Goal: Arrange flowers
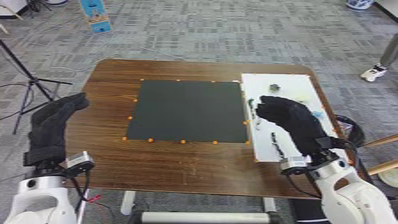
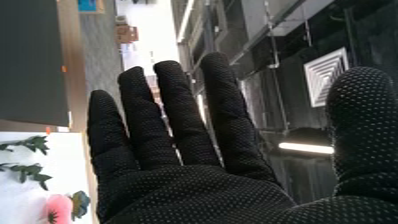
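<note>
Right hand (image 1: 289, 114), fingers straight and spread, blocks part of the white board (image 1: 258, 81) holding a pink flower (image 2: 59, 208) and leafy sprigs (image 2: 33, 171), beside a dark mat (image 1: 191, 111); left hand (image 1: 53, 120) partly curled.

Table (image 1: 178, 172): wood, smooth, faint gloss
Mat (image 1: 188, 111): matt, smooth
White board (image 1: 280, 81), three o'clock: smooth
Right hand (image 1: 289, 117): cloth glove, rough dots
</note>
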Controlling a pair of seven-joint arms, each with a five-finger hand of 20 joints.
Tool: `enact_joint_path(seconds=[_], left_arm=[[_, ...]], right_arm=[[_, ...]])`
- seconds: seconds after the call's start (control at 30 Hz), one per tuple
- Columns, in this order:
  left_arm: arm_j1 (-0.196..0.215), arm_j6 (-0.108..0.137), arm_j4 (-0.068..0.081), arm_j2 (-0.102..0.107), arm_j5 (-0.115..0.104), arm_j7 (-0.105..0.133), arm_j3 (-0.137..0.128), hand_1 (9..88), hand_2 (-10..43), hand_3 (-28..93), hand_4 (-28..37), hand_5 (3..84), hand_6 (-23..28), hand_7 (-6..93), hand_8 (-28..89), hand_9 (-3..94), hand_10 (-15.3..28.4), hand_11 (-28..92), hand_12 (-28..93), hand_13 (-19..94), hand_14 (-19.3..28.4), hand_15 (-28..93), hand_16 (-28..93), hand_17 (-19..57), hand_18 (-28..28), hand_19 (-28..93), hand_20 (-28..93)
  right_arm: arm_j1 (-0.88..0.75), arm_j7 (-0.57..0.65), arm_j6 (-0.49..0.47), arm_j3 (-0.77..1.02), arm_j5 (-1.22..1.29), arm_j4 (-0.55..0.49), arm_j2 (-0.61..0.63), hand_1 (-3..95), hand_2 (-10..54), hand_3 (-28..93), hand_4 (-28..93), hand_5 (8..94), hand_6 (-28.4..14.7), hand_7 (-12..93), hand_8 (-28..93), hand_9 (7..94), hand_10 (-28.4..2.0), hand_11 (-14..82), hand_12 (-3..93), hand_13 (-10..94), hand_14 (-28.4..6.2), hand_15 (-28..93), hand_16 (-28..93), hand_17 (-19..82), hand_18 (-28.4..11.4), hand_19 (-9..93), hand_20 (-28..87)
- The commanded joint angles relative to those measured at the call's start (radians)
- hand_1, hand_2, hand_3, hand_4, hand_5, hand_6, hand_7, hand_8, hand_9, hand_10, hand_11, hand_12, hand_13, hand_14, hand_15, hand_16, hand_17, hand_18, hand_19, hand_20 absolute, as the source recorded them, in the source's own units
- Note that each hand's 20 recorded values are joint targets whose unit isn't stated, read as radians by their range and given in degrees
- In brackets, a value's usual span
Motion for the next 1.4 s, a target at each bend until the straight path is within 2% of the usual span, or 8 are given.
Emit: enact_joint_path(seconds=[0.03,0.2,0.33,0.43,0.53,0.83,1.03,1.4], left_arm=[[-0.013,-0.012,0.000,0.007,-0.004,-0.014,0.011,25.8,3.6,74,-18.5,52.7,0.6,19.8,-8,52.5,12.6,20,15,35,11.9,10,-1,8.1,6.2,4,16],[0.008,-0.016,-0.010,0.006,-0.002,-0.016,0.000,25.8,3.7,74,-18.5,51.7,0.6,18.6,-8,50.8,12.5,19,14,35,12.0,10,-1,7.9,6.4,4,16],[0.010,-0.025,-0.012,0.003,-0.001,-0.015,-0.006,25.8,3.7,73,-18.2,51.6,0.5,18.6,-8,50.9,12.4,19,14,35,12.0,10,-1,7.8,6.7,4,16],[0.012,-0.036,-0.014,0.008,-0.004,-0.022,-0.015,25.7,3.6,73,-18.1,51.7,0.4,18.6,-8,51.5,12.4,20,14,35,12.1,11,-1,7.7,6.9,4,16],[0.024,-0.046,-0.019,0.007,-0.001,-0.028,-0.026,25.6,3.6,73,-18.4,52.2,0.4,18.9,-8,52.5,12.5,20,14,37,12.6,11,-1,7.7,7.3,5,16],[0.031,-0.060,-0.028,0.006,0.013,-0.051,-0.042,25.5,3.7,73,-18.7,52.6,0.2,19.1,-8,53.3,12.5,20,15,39,13.5,12,-1,7.8,7.7,5,16],[0.040,-0.069,-0.038,0.012,0.024,-0.061,-0.060,25.4,3.6,73,-18.8,52.9,0.2,19.3,-8,53.5,12.4,20,15,40,13.7,13,-1,7.8,7.9,5,16],[0.039,-0.075,-0.039,0.007,0.027,-0.066,-0.061,25.4,3.3,74,-19.0,53.0,0.2,19.5,-8,54.1,12.6,21,15,41,14.2,13,-1,7.8,8.3,6,16]], right_arm=[[-0.032,0.114,0.266,-0.048,0.030,-0.086,0.014,14.4,3.1,67,-17,47.5,-3.0,18,-6,48.4,-17.9,6.5,23.2,35,-18.0,9,28,17,-16.7,11,28],[-0.047,0.315,0.572,-0.098,-0.166,-0.174,0.033,19.0,6.7,64,-17,51.8,-4.0,22,-7,55.2,-18.5,11.2,22.9,43,-19.3,12,27,19,-17.8,22,31],[-0.074,0.330,0.701,-0.127,-0.514,-0.173,0.059,23.8,4.3,62,-15,55.0,-4.8,23,-6,63.7,-18.8,15.7,23.6,62,-17.5,29,27,23,-22.7,59,49],[-0.098,0.341,0.723,-0.121,-0.651,-0.182,0.075,25.2,-0.5,62,-14,57.0,-4.6,22,-6,68.9,-17.9,20.5,25.8,70,-16.9,40,29,29,-24.9,73,57],[-0.103,0.369,0.731,-0.126,-0.808,-0.176,0.114,25.6,-3.3,61,-14,60.1,-4.5,23,-5,72.2,-17.3,24.9,28.1,73,-16.3,45,32,32,-25.8,79,61],[-0.142,0.450,0.471,-0.092,-1.087,-0.206,0.230,27.1,-9.3,60,-13,69.0,-3.5,26,-4,79.9,-14.1,35.6,33.6,81,-12.2,57,37,41,-26.3,92,62],[-0.122,0.465,0.304,-0.087,-1.154,-0.203,0.337,26.1,-9.5,59,-13,70.3,-3.0,26,-4,81.4,-13.0,36.2,33.9,83,-10.4,57,38,44,-25.5,93,62],[-0.028,0.509,0.126,-0.169,-1.184,-0.162,0.371,21.5,-9.5,56,-13,74.9,-2.7,27,-2,85.5,-12.3,36.4,33.2,87,-9.0,55,38,49,-24.7,93,63]])
